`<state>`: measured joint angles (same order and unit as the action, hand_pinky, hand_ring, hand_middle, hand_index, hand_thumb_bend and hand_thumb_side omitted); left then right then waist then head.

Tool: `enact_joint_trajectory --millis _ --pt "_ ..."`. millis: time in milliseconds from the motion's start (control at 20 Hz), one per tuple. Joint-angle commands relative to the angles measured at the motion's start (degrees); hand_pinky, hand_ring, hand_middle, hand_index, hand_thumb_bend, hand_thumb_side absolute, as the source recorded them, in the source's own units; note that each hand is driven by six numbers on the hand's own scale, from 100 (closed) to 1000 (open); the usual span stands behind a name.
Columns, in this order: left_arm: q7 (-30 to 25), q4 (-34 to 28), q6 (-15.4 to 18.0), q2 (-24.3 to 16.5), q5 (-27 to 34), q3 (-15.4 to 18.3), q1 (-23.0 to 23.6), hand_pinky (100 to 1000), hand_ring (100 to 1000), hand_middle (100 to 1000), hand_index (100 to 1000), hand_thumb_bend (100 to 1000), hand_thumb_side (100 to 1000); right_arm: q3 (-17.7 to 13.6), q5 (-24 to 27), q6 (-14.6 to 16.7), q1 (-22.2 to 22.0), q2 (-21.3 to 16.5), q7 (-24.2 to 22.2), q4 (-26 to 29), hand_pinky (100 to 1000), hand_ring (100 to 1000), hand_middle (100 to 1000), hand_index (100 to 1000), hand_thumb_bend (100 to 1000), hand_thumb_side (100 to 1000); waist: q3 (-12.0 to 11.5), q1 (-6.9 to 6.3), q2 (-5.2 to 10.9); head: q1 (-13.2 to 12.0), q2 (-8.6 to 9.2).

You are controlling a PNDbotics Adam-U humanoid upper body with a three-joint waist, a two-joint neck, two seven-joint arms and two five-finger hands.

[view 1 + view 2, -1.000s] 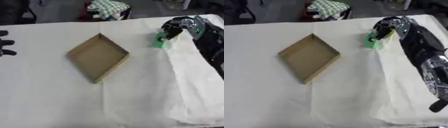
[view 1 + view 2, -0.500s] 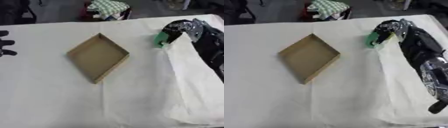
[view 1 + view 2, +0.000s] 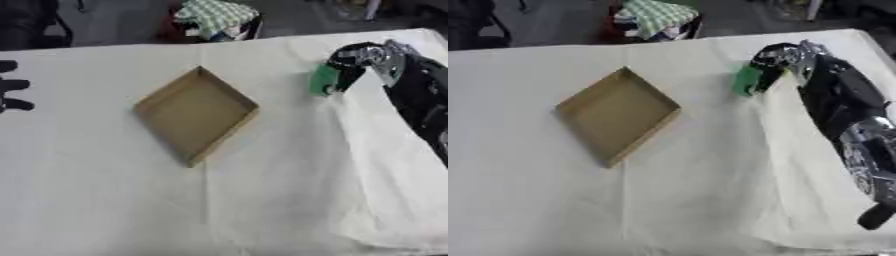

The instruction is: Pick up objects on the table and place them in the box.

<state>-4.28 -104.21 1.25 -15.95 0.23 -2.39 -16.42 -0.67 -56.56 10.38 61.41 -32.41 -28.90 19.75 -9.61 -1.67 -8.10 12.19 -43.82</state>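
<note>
An open brown cardboard box lies turned like a diamond on the white cloth, left of centre, with nothing inside. At the far right my right hand has its fingers curled round a small green object, which rests on the cloth. My right arm runs back along the right edge. Only the dark fingertips of my left hand show at the left border, straight and apart, holding nothing.
The white cloth covers the whole table and lies creased near the right side. Beyond the far edge sits a checked green and white bundle on a dark floor.
My right hand has come down slightly and closed its fingers further round the green object on the cloth. The box and my left hand have not moved.
</note>
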Motion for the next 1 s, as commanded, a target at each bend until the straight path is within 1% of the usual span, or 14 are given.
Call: enact_joint_trajectory --millis 50,250,400,550,850,1000 --pt "-0.17 -0.59 0.15 -0.44 0.11 0.0 -0.89 608 741 785 805 205 681 -0.05 -0.67 0.38 0.73 -1.43 2.31 1.52 716 671 531 629 113 161 0.01 -0.02 0.71 0.05 -0.29" --pt "-0.18 -0.58 0.16 -0.47 0.2 0.0 -0.9 608 742 785 805 202 682 0.12 0.22 1.76 0.88 -1.38 4.22 3.75 707 663 524 622 100 158 0.13 0.0 0.71 0.0 -0.29" --pt "-0.17 -0.57 0.16 -0.5 0.15 0.02 -0.91 609 742 785 805 201 683 0.57 1.77 3.41 1.19 -1.21 4.13 7.53 702 656 522 621 100 166 0.3 0.0 0.72 -0.01 -0.29" --pt "-0.2 -0.56 0.16 -0.49 0.14 0.0 -0.93 609 742 785 805 199 683 1.57 4.06 4.86 1.66 -0.66 3.62 12.46 695 647 516 617 102 174 0.4 -0.01 0.76 0.1 -0.29" --pt "-0.27 -0.49 0.15 -0.52 0.13 -0.08 -1.0 609 743 785 805 196 684 5.65 9.63 7.79 2.26 1.45 -0.19 21.94 691 643 516 618 111 189 0.33 0.07 0.88 1.03 -0.29" --pt "-0.46 -0.48 0.17 -0.38 0.16 -0.29 -1.12 609 744 785 805 194 685 8.75 11.18 9.51 2.42 3.68 -3.24 25.66 702 654 527 629 107 194 -0.07 0.13 0.95 1.61 -0.29"
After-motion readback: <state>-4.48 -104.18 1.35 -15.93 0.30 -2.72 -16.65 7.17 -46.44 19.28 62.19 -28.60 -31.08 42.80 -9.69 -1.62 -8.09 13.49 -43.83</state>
